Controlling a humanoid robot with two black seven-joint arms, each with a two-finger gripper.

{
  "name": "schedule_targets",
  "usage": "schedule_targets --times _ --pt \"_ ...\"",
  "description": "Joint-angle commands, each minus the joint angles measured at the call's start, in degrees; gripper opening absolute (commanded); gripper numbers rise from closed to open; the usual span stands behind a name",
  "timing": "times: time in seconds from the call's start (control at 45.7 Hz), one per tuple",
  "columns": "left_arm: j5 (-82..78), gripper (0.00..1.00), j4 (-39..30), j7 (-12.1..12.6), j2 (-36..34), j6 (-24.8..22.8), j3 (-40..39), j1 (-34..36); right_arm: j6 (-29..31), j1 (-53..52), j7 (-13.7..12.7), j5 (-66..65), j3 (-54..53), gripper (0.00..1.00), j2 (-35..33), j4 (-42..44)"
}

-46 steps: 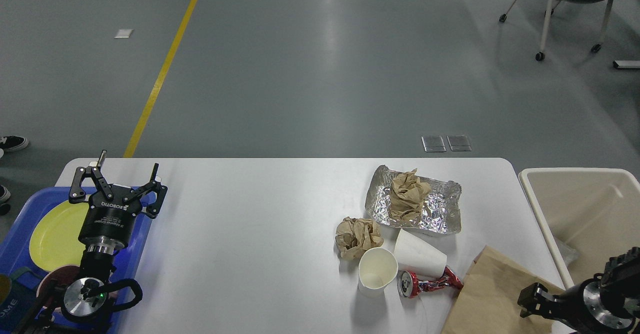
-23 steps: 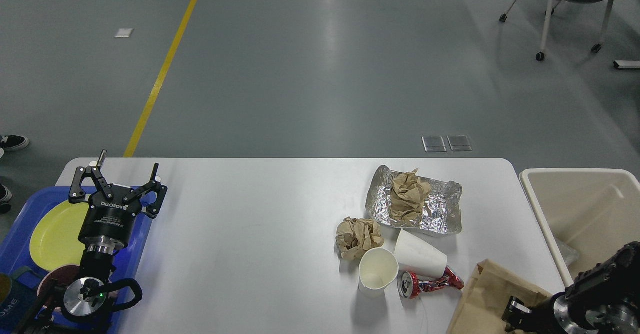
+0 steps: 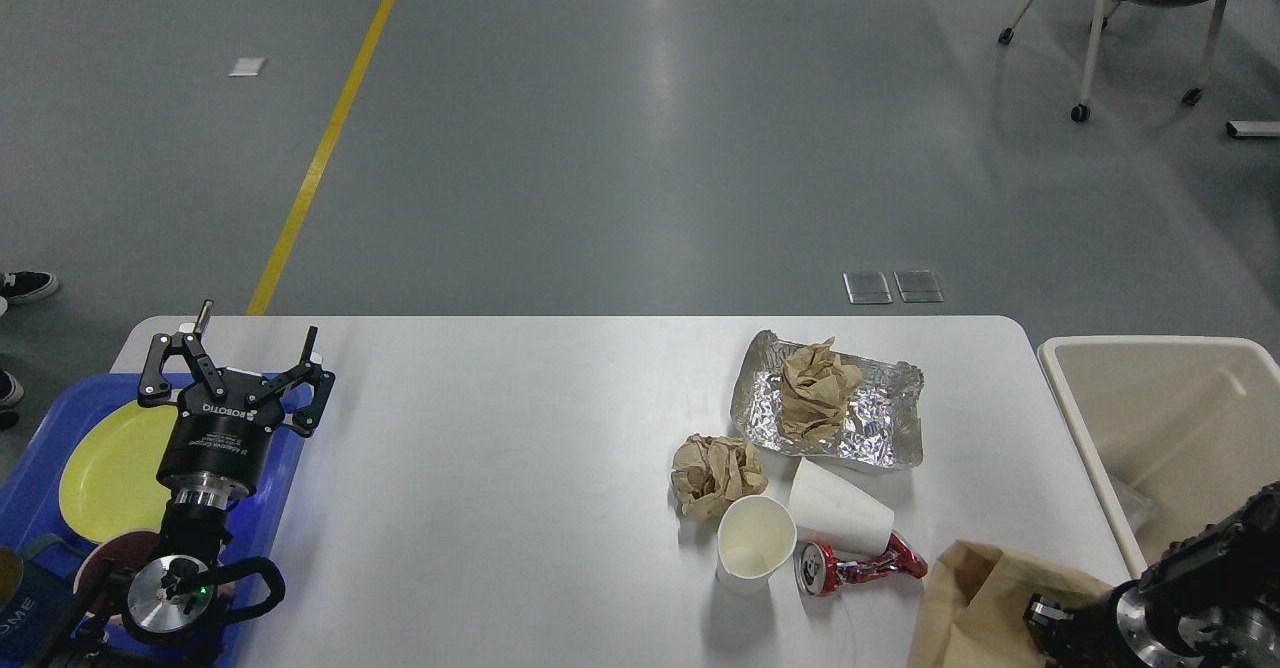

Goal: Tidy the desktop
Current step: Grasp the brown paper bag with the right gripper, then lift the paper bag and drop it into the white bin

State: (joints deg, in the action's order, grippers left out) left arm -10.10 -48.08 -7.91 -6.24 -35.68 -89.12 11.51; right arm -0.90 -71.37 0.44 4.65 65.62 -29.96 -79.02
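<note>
The white desktop [image 3: 520, 428] carries litter on its right half. A foil tray [image 3: 870, 433] holds a crumpled brown paper wad [image 3: 815, 388]. A second brown wad [image 3: 712, 473] lies in front of it, beside an upright white paper cup [image 3: 755, 540], a tipped white cup [image 3: 838, 516] and a crushed red can [image 3: 855, 566]. My right gripper [image 3: 1045, 616], a dark end at the bottom right, is shut on the brown paper bag [image 3: 975, 598]; its fingers are mostly hidden. My left gripper [image 3: 258, 323] stands open and empty over the blue tray's right edge.
A blue tray [image 3: 285, 468] at the left holds a yellow plate [image 3: 105, 468] and a dark red bowl [image 3: 125, 553]. A cream bin [image 3: 1150, 348] stands past the table's right end. A wheeled chair [image 3: 1120, 8] is far back right on the grey floor.
The brown paper bag has slid toward the near right corner along with my right gripper, and less of it shows. The left arm and the other litter have stayed still.
</note>
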Motion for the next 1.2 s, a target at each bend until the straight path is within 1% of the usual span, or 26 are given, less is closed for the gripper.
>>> schedule_targets --times 0.0,0.066,0.131,0.241,0.328,0.504,0.657,0.788,0.92,1.007,1.051,1.182 --pt "0.0 0.96 0.0 0.0 0.0 0.0 0.0 0.0 0.6 0.0 0.0 0.0 0.0 0.00 0.1 0.0" --pt "0.1 0.96 0.0 0.0 0.0 0.0 0.0 0.0 1.1 -0.4 0.1 0.0 0.0 0.00 -0.2 -0.3" --pt "0.0 0.96 0.0 0.0 0.0 0.0 0.0 0.0 2.6 -1.9 0.1 0.2 0.3 0.00 -1.9 -1.0" --pt "0.0 0.96 0.0 0.0 0.0 0.0 0.0 0.0 8.2 -8.1 0.0 0.0 1.9 0.00 -5.9 -3.2" --pt "0.0 0.96 0.0 0.0 0.0 0.0 0.0 0.0 12.2 -14.9 -0.1 -0.2 5.9 0.00 -7.6 -4.8" --pt "0.0 0.96 0.0 0.0 0.0 0.0 0.0 0.1 16.9 -31.4 0.0 -0.3 15.5 0.00 -7.1 -10.3" --pt "0.0 0.96 0.0 0.0 0.0 0.0 0.0 0.0 24.4 -44.2 0.0 -0.4 20.8 0.00 -6.9 -12.7" --pt "0.0 0.96 0.0 0.0 0.0 0.0 0.0 0.0 29.1 -56.2 -0.1 -0.9 26.3 0.00 -4.0 -16.1" --pt "0.0 0.96 0.0 0.0 0.0 0.0 0.0 0.0 30.5 -66.3 -0.5 -2.0 29.5 0.00 -0.1 -20.1" --pt "0.0 0.96 0.0 0.0 0.0 0.0 0.0 0.0 34.1 -70.6 -0.8 -3.2 29.4 0.00 1.0 -20.9" --pt "0.0 0.96 0.0 0.0 0.0 0.0 0.0 0.0 34.6 -71.1 -0.8 -3.4 29.2 0.00 0.8 -20.8" --pt "0.0 0.96 0.0 0.0 0.0 0.0 0.0 0.1 32.9 -70.5 -0.8 -3.6 29.3 0.00 0.6 -20.4"
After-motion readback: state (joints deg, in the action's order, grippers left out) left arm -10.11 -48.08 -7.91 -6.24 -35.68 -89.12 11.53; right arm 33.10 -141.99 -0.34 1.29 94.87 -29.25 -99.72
